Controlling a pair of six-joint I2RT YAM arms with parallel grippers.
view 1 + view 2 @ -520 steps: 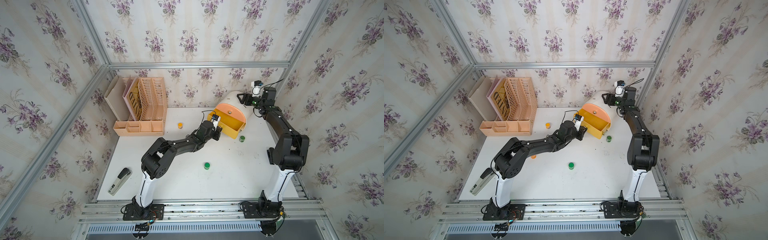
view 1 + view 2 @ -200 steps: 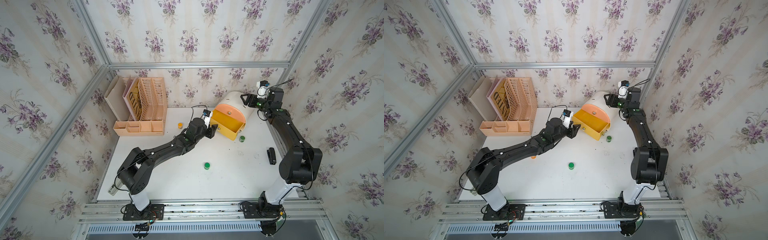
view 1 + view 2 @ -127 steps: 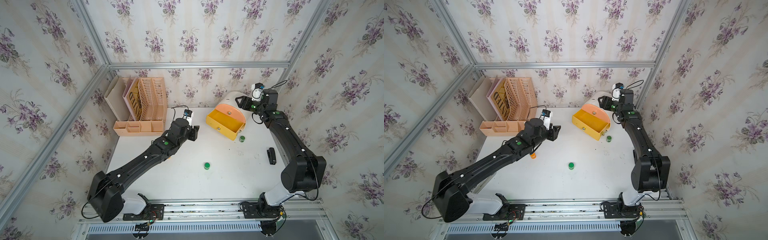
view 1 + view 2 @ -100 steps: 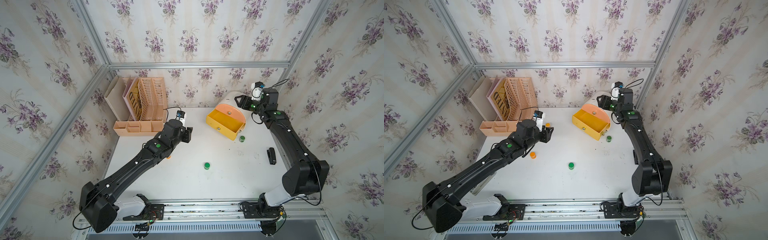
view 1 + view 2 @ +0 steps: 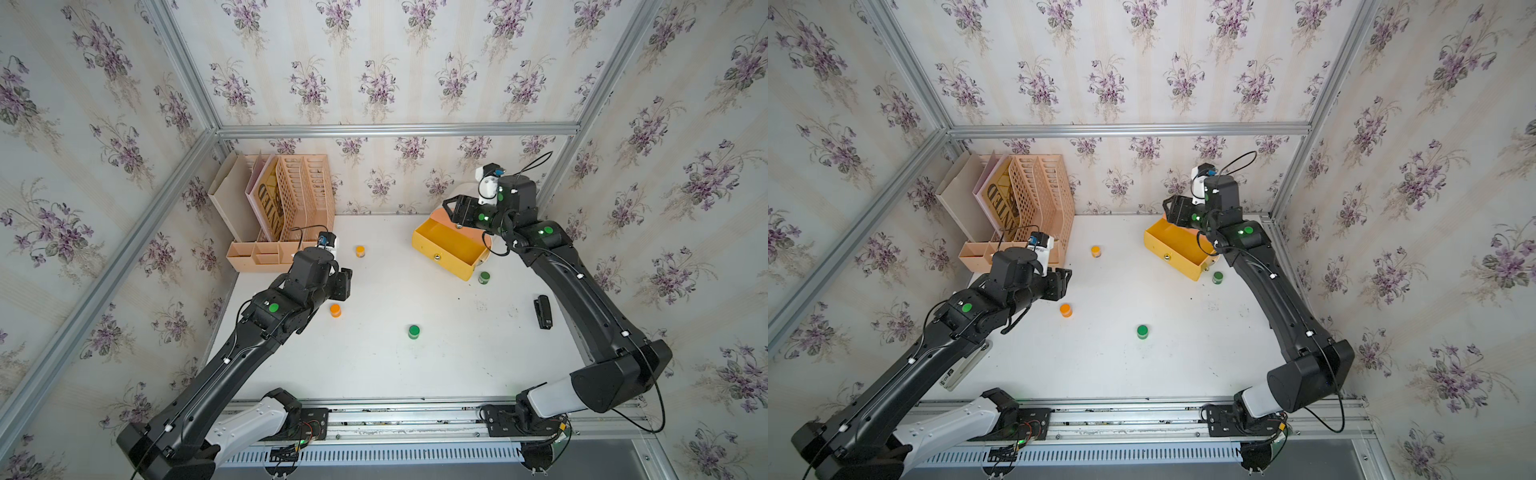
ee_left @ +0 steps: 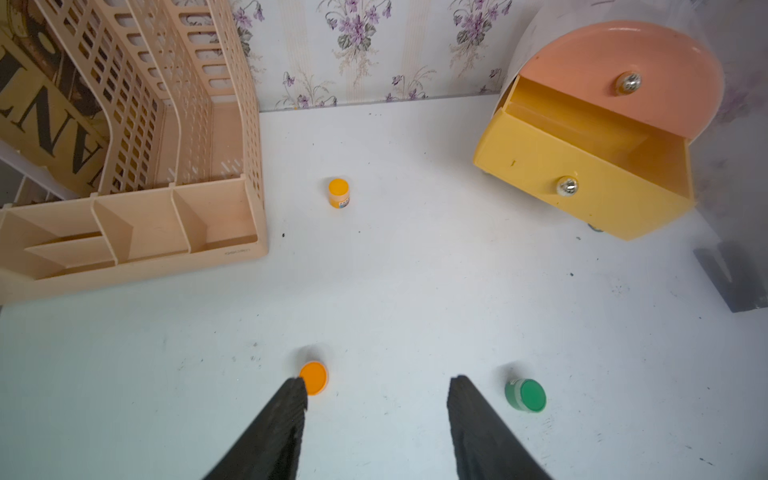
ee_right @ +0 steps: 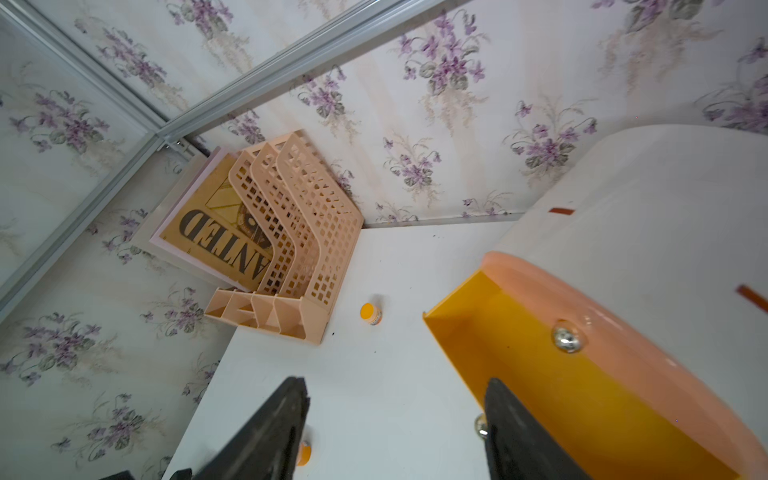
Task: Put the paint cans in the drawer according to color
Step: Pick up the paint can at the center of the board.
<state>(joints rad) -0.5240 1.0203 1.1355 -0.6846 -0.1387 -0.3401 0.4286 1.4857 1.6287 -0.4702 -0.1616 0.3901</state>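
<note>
the left gripper (image 5: 345, 284), which a couple of seconds ago was up at the mouth of the pulled-out yellow drawer (image 5: 453, 264), has swung back across the worktop (image 5: 374, 365) and now hangs beside the file rack (image 5: 291, 208), its jaws apart and empty, well above the nearer orange paint can (image 5: 335, 310); that looks like a move back out of the way; the right gripper (image 5: 455, 210) has kept to the top of the cabinet, jaws open on nothing, just above the closed peach drawer (image 6: 602, 83); four cans are out on the worktop: the second orange can (image 5: 360, 250) nearer the rack, a green can (image 5: 413, 331) mid-worktop, and another green can (image 5: 483, 277) just beside the yellow drawer's corner; no white-lidded can shows, and the visible part of the yellow drawer looks bare; an orange can probably belongs behind the peach front, which would need pulling out first
</note>
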